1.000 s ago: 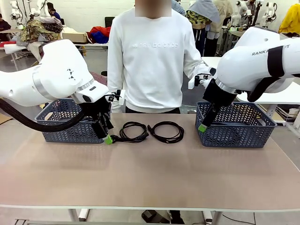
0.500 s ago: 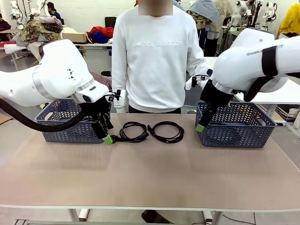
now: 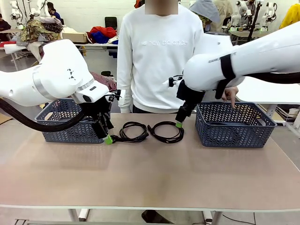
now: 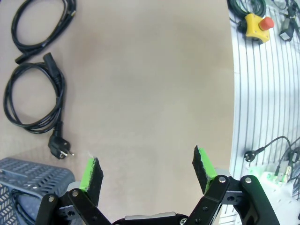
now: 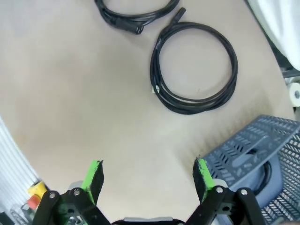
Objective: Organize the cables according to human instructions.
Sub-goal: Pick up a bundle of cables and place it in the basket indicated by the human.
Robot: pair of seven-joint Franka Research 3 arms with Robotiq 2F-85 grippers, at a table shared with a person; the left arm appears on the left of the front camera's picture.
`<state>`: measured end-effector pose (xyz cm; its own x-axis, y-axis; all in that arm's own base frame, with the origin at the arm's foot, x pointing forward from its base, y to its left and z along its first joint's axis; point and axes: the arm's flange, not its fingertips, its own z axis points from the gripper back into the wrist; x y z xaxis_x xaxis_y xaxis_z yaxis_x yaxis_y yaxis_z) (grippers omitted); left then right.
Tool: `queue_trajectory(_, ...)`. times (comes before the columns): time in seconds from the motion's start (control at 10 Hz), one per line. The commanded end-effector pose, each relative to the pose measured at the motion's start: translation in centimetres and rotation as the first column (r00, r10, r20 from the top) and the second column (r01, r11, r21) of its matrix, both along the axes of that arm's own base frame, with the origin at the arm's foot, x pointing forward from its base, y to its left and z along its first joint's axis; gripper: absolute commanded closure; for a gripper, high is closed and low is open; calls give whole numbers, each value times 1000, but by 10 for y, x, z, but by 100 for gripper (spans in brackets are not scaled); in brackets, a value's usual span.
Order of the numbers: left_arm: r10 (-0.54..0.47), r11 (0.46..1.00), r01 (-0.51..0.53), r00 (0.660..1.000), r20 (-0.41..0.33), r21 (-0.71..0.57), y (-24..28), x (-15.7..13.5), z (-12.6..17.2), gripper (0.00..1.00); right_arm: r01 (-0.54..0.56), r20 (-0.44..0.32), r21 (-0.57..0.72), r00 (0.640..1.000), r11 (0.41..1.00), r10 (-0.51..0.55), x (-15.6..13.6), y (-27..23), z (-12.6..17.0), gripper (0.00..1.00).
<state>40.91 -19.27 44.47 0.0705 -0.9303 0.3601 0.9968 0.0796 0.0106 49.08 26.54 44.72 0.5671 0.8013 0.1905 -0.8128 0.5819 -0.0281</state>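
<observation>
Two coiled black cables lie side by side at the table's middle, the left cable (image 3: pixel 133 131) and the right cable (image 3: pixel 166 132). My left gripper (image 3: pixel 106 135) hangs open beside the left basket (image 3: pixel 61 126), just left of the left cable's plug. In the left wrist view my left gripper (image 4: pixel 146 171) is open over bare table, with the nearer cable (image 4: pixel 33 98) and the farther one (image 4: pixel 42 23) off to the side. My right gripper (image 3: pixel 179 123) hovers open at the right cable's far right edge. In the right wrist view my right gripper (image 5: pixel 148 173) is open, short of that cable (image 5: pixel 194 68).
A person in a white sweatshirt stands at the far side, with one hand (image 3: pixel 231 96) pointing down over the right basket (image 3: pixel 234 126). That basket (image 5: pixel 253 150) holds a black cord (image 5: pixel 267 171). A yellow emergency button (image 4: pixel 257 26) lies beyond the table's edge.
My right arm has swung left from the right basket to the right cable. The person stepped right and brought a hand over the right basket. My left arm has not moved.
</observation>
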Motion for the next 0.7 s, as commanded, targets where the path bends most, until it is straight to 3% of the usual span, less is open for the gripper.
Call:
queue_trajectory(0.0, 1, 1000, -1, 1000, 2, 0, 0, -1, 1, 0, 34, -8, -42, 999, 999, -35, 17, 18, -6, 0)
queue_trajectory(0.3, 1, 1000, -1, 1000, 2, 0, 0, -1, 1, 0, 38, -35, -53, 999, 998, -40, 31, 33, -22, 0)
queue_trajectory(0.6, 1, 1000, -1, 1000, 2, 0, 0, -1, 1, 0, 14, -34, -25, 999, 1000, -15, 25, 27, -26, 0)
